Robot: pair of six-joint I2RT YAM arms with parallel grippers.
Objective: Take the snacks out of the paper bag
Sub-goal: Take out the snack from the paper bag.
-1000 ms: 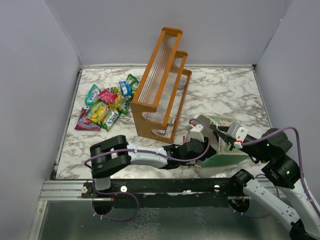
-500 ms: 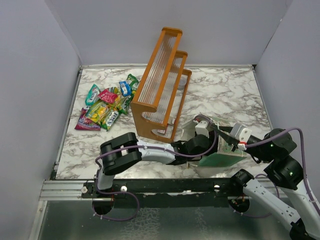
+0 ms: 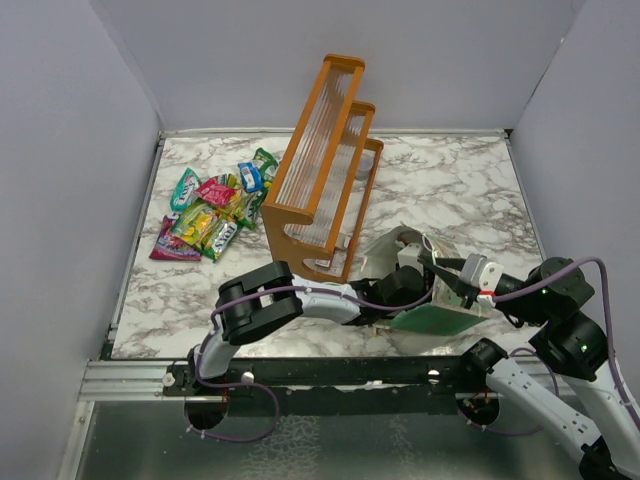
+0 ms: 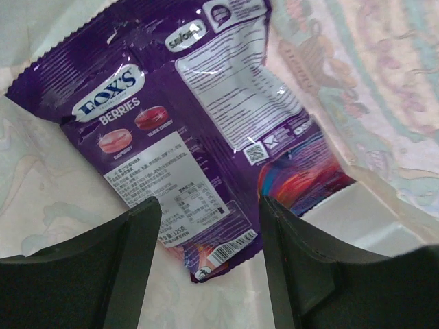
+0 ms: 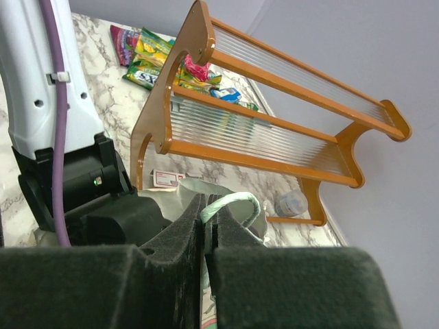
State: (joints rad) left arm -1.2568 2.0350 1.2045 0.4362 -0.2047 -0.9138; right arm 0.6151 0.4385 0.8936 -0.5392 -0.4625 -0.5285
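Most of the job looks done. A heap of snacks (image 3: 208,212) lies on the table (image 3: 450,190) at the upper left of the top view, left of the rack (image 3: 322,170) and well apart from the bag (image 3: 440,318). The bag lies on its side at the lower right of centre, with its mouth toward the left, just beside the rack's near foot.

The right gripper (image 5: 206,226) is pinched tight on the bag's rim, and a pale green loop (image 5: 236,200), probably a handle, curls out just above its fingers. This grip appears to hold the mouth up. The left arm reaches from the lower left into the mouth, and its end is hidden inside the bag in the top view.

The left wrist view shows the inside. One purple packet (image 4: 171,123) lies flat on the cream paper, filling the upper middle of the frame. The left gripper (image 4: 209,205) stands wide at the bottom of the frame, with a finger at each side of the packet's near end, not closed on it. I cannot tell whether the fingers touch the foil.

In my judgement, what is left is to close on this packet, draw it out through the mouth and lay it with the heap. No other packet shows inside, but the bag's far corners are out of view, so I cannot say it is the last.
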